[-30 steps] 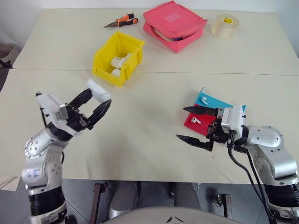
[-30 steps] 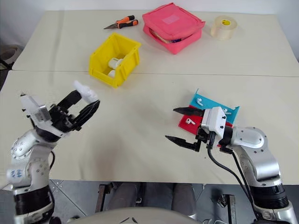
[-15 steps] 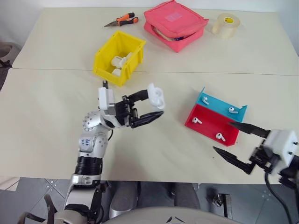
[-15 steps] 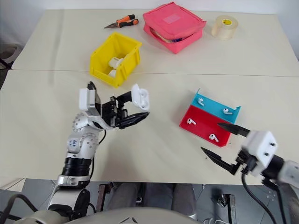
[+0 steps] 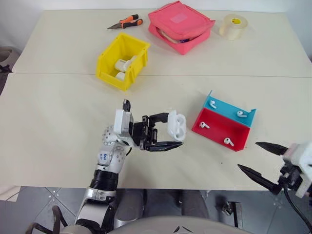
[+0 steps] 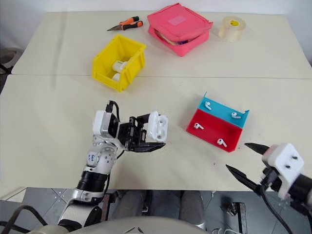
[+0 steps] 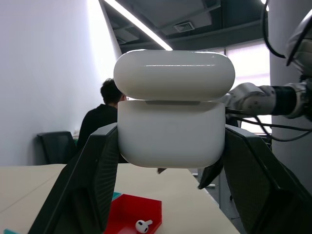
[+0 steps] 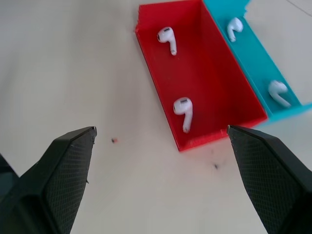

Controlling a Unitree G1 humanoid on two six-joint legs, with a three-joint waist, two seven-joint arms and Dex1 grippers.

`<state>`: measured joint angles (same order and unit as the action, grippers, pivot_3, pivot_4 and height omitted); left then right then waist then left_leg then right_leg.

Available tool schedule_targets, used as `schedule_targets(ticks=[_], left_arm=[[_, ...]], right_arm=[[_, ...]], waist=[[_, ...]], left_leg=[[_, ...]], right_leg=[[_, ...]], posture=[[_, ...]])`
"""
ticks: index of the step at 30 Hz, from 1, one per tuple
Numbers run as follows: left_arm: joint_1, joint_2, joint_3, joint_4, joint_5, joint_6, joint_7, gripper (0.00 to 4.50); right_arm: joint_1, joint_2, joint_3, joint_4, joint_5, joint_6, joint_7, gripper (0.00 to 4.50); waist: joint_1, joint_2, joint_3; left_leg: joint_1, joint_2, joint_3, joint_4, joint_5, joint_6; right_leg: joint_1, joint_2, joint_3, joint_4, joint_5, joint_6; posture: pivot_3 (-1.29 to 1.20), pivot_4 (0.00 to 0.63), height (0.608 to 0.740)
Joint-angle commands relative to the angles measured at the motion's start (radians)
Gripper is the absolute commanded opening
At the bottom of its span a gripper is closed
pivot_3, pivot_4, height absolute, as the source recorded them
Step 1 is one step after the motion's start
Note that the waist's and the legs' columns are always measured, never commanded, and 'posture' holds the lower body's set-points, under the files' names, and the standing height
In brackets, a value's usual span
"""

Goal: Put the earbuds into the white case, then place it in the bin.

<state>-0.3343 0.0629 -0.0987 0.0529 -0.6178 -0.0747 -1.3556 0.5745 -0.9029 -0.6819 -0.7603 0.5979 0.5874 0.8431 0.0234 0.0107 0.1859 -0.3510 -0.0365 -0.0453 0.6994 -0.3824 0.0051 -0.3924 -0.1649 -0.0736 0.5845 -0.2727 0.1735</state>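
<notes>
Two cream tables (image 5: pixel 68 122) butted together fill your head view, with a seam running across the upper middle of the frame. Your left gripper (image 5: pixel 168 133) sits low in the centre, pointing toward the right side of the frame, its 2 black fingers (image 7: pixel 92 180) clamped on the white case (image 5: pixel 175 126). You can see in the left wrist view that the fingers press the lower body of the case from both sides, and the lid stands open. The case hangs above the tabletop, just left of the red and blue tray (image 5: pixel 222 124).

Your right gripper (image 5: pixel 261 162) is at the lower right corner of the frame, just inside the table's near edge, its 2 fingers (image 8: pixel 68 161) spread wide and holding nothing. You have 4 earbuds (image 8: pixel 183 111) lying in the tray: 2 in the red compartment and 2 in the blue one, all apart from each other.

Your yellow bin (image 5: pixel 123 60) stands in the upper left of centre, well apart from both grippers, with some white objects already inside. Behind it along the top edge you find orange-handled pliers (image 5: pixel 126 22), a pink zip pouch (image 5: pixel 181 25) and a roll of clear tape (image 5: pixel 234 26). A seated person (image 7: pixel 103 117) shows behind the case in the left wrist view.
</notes>
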Motion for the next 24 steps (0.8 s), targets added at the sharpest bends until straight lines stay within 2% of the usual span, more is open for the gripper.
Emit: schedule_targets(ticks=[1, 4, 7, 10, 15, 20, 23, 24], left_arm=[[0.012, -0.016, -0.026, -0.028, -0.010, -0.026, -0.018, 2.77], [0.023, -0.012, -0.037, -0.018, 0.002, -0.040, -0.024, 2.77], [0.029, -0.007, -0.049, -0.010, 0.014, -0.060, -0.030, 2.77], [0.030, -0.006, -0.053, -0.009, 0.021, -0.069, -0.023, 2.77], [0.026, -0.006, -0.052, -0.007, 0.027, -0.076, -0.011, 2.77], [0.022, -0.005, -0.053, -0.003, 0.031, -0.078, -0.006, 2.77], [0.019, -0.004, -0.052, -0.003, 0.031, -0.077, -0.002, 2.77], [0.019, -0.003, -0.053, -0.004, 0.031, -0.075, -0.001, 2.77]], right_arm=[[-0.136, -0.154, 0.066, -0.037, 0.066, 0.258, -0.097, 4.50], [-0.314, -0.238, 0.161, -0.018, 0.184, 0.447, -0.150, 4.50], [-0.467, -0.314, 0.317, 0.013, 0.180, 0.560, -0.187, 4.50], [-0.593, -0.336, 0.445, 0.038, 0.168, 0.622, -0.210, 4.50], [-0.713, -0.352, 0.594, 0.087, 0.096, 0.654, -0.232, 4.50], [-0.782, -0.348, 0.682, 0.125, 0.038, 0.659, -0.237, 4.50], [-0.794, -0.338, 0.706, 0.131, 0.016, 0.654, -0.232, 3.90], [-0.798, -0.334, 0.711, 0.130, 0.013, 0.655, -0.231, 3.54]], waist=[[0.001, 0.000, 0.000], [0.009, 0.001, -0.001], [0.011, 0.002, 0.000], [0.016, 0.001, 0.000], [0.019, 0.001, 0.000], [0.018, 0.002, 0.000], [0.018, 0.001, 0.000], [0.018, 0.002, 0.000]], left_leg=[[0.000, 0.000, -0.001, 0.000, 0.000, 0.000], [-0.001, 0.001, 0.000, 0.000, 0.000, 0.000], [-0.003, 0.000, -0.001, 0.000, 0.000, 0.000], [-0.005, -0.002, -0.001, 0.001, -0.001, 0.002], [-0.005, -0.001, 0.001, 0.000, -0.001, 0.002], [-0.005, -0.001, 0.001, 0.000, -0.001, 0.002], [-0.005, -0.001, 0.001, 0.000, -0.001, 0.002], [-0.005, -0.001, 0.001, 0.000, -0.001, 0.002]], right_leg=[[0.000, 0.000, 0.000, -0.001, 0.000, 0.000], [0.000, 0.000, -0.003, -0.001, 0.000, -0.002], [-0.001, 0.000, -0.004, -0.001, 0.000, -0.002], [-0.002, -0.001, -0.004, -0.003, 0.001, -0.002], [-0.002, -0.001, -0.005, -0.003, 0.001, -0.002], [-0.002, -0.001, -0.005, -0.003, 0.001, -0.002], [-0.002, -0.001, -0.005, -0.003, 0.001, -0.002], [-0.002, -0.001, -0.005, -0.003, 0.001, -0.002]], posture=[[0.00, 0.150, 0.740], [0.00, 0.150, 0.740], [0.00, 0.150, 0.740], [0.00, 0.150, 0.740], [0.00, 0.150, 0.740], [0.00, 0.150, 0.740], [0.00, 0.150, 0.740], [0.00, 0.150, 0.740]])
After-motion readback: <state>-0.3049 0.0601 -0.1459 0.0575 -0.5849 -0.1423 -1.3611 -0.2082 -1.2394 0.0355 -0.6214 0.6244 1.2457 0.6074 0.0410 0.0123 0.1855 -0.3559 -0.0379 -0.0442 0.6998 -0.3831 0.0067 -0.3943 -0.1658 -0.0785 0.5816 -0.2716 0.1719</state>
